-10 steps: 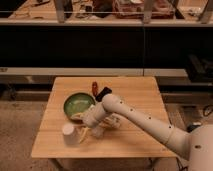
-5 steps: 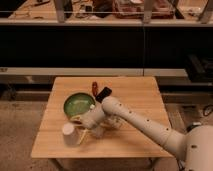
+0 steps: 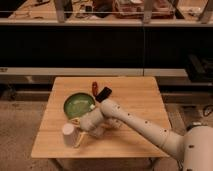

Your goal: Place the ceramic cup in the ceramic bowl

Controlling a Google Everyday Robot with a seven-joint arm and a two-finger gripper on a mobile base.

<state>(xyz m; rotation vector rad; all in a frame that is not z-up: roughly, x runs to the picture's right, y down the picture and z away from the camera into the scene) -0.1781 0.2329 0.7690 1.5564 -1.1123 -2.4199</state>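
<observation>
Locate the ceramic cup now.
The ceramic cup stands lower left in the camera view, on the wooden table just nearer than the ceramic bowl, the gripper right beside it.

I have one camera, set high on the robot's side of the wooden table (image 3: 135, 105) and tilted down across it from a middling distance. It takes in the whole tabletop, with the dark shelving (image 3: 100, 45) beyond at 12 o'clock. The robot's body (image 3: 197, 150) fills the 5 o'clock corner. The gripper (image 3: 82, 132) sits low and left in view, with the ceramic cup (image 3: 68, 135) just beside it at 9 o'clock.
</observation>
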